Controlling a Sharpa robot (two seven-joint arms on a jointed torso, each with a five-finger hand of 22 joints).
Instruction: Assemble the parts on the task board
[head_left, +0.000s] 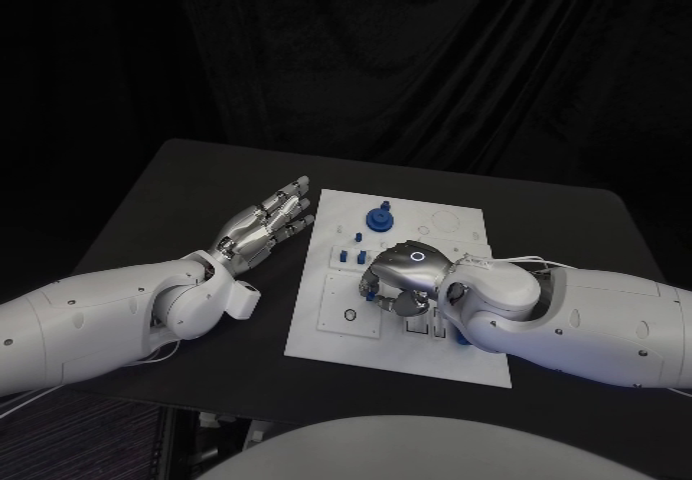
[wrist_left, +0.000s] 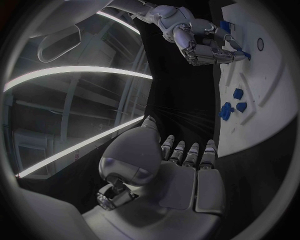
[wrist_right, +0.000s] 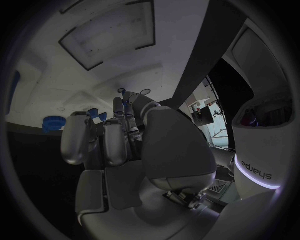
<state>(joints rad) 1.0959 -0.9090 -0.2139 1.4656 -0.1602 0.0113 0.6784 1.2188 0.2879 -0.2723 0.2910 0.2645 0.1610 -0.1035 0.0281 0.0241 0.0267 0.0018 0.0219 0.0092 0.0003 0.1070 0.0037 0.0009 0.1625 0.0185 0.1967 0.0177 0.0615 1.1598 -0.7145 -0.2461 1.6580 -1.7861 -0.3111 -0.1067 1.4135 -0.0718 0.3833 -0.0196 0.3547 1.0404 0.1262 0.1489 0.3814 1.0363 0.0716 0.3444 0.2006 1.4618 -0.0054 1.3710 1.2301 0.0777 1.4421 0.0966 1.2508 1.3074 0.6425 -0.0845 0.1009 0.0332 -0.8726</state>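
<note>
- Head view: the left robot hand (head_left: 268, 226) was held above the matte black counter (head_left: 202, 190) just beside the task board (head_left: 459, 222), its jointed silver fingers stretched out, slightly spread and holding nothing.
- The right robot hand (head_left: 401, 274) was curled knuckles-up over the middle of the task board, fingers bent down toward the plate. Bits of blue showed under its fingertips, but I could not tell whether it gripped a part or only touched it.
- The task board was a flat, white, rectangular plate with shallow recesses, small holes and a round ring mark (head_left: 351, 315) just beside the right robot hand, on the side nearer the left arm.
- Beyond the right robot hand's knuckles stood a blue round part (head_left: 381, 218) with a stepped base and a thin post rising from it.
- Between that part and the right robot hand sat a few small blue pieces (head_left: 351, 257), upright and close together.
- Left wrist view: the left robot hand's smooth metallic palm (wrist_left: 181, 180) and straight fingers pointed toward the white board edge, with chunky blue pieces (wrist_left: 232, 105) ahead of the fingertips and the right robot hand (wrist_left: 209, 45) farther off, bent over the plate.
- Right wrist view: the right robot hand's (wrist_right: 125, 145) fingers were curled close together over the white board.
</note>
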